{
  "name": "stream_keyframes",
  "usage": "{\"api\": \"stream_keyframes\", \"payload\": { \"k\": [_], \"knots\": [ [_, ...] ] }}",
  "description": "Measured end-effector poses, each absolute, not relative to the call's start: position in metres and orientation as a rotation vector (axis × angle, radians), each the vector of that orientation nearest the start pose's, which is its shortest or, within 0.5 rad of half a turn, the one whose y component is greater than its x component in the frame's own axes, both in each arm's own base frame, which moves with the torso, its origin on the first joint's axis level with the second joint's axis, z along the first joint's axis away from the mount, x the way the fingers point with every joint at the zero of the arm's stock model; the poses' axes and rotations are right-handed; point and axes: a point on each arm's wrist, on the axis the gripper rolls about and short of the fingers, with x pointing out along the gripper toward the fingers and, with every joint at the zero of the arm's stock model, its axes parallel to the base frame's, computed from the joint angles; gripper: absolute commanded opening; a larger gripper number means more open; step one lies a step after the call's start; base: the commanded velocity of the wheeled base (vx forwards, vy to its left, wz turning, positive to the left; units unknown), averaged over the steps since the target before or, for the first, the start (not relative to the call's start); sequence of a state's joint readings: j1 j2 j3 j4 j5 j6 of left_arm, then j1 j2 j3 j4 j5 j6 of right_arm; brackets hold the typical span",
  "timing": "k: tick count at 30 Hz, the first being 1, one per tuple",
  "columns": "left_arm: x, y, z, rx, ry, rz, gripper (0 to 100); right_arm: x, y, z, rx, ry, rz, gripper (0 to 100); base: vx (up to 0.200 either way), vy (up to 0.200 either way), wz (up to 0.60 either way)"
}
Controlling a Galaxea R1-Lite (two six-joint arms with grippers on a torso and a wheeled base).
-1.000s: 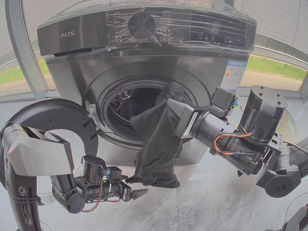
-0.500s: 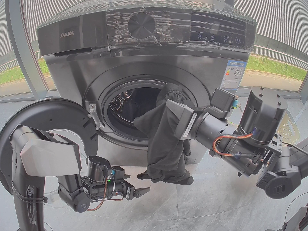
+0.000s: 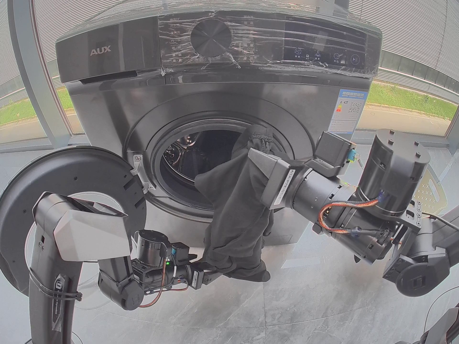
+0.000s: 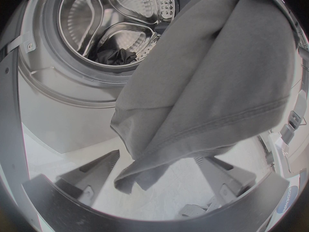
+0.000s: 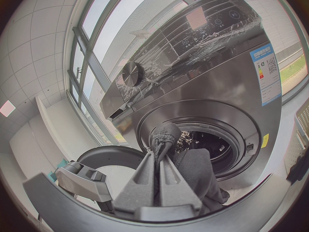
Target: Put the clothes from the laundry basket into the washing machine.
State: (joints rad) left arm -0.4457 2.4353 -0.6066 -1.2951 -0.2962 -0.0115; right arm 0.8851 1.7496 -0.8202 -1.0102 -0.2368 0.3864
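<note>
One dark piece [image 4: 114, 56] is in the drum [image 4: 135, 4], right end effector [image 5: 156, 160] is clamped on a gray garment [image 3: 239, 206] at the mouth of the washing machine [image 3: 215, 91], left end effector [image 4: 157, 157] open around its hem.

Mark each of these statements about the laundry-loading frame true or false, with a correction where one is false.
1. The washing machine has its door shut. False: the door stands swung open on the robot's left.
2. The right end effector is shut on the dark garment. True.
3. The drum is empty. False: a dark cloth lies inside it.
4. The left end effector is open, with the dark garment's lower edge between its fingers. True.
5. The dark garment lies wholly inside the drum. False: it hangs outside, in front of the opening, down toward the floor.
</note>
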Motion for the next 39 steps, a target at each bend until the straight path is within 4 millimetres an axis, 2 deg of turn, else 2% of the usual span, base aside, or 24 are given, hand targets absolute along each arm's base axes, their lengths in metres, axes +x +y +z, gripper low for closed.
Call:
{"api": "stream_keyframes", "payload": {
  "k": [7,12,18,22,28,33,39],
  "knots": [
    [0.318,-0.15,-0.052,0.015,0.491,-0.697,0,0.205,0.241,0.208,0.421,0.061,0.653,0,0.0,0.0,0.0],
    [0.323,-0.15,-0.048,0.006,0.413,-0.696,0,0.203,0.238,0.208,0.419,0.064,0.65,0,0.0,0.0,0.0],
    [0.314,-0.144,-0.04,0.006,0.394,-0.692,0,0.203,0.227,0.202,0.404,0.083,0.621,0,0.0,0.0,0.0],
    [0.304,-0.139,-0.023,0.006,0.381,-0.694,0,0.206,0.217,0.196,0.391,0.101,0.588,0,0.0,0.0,0.0],
    [0.291,-0.127,0.018,-0.003,0.301,-0.684,0,0.208,0.204,0.183,0.373,0.142,0.55,0,0.0,0.0,0.0],
    [0.277,-0.112,0.05,-0.013,0.232,-0.67,0,0.203,0.193,0.164,0.351,0.207,0.523,0,0.0,0.0,0.0],
    [0.273,-0.104,0.078,-0.022,0.139,-0.671,0,0.203,0.181,0.148,0.362,0.268,0.479,0,0.0,0.0,0.0]
  ]
}}
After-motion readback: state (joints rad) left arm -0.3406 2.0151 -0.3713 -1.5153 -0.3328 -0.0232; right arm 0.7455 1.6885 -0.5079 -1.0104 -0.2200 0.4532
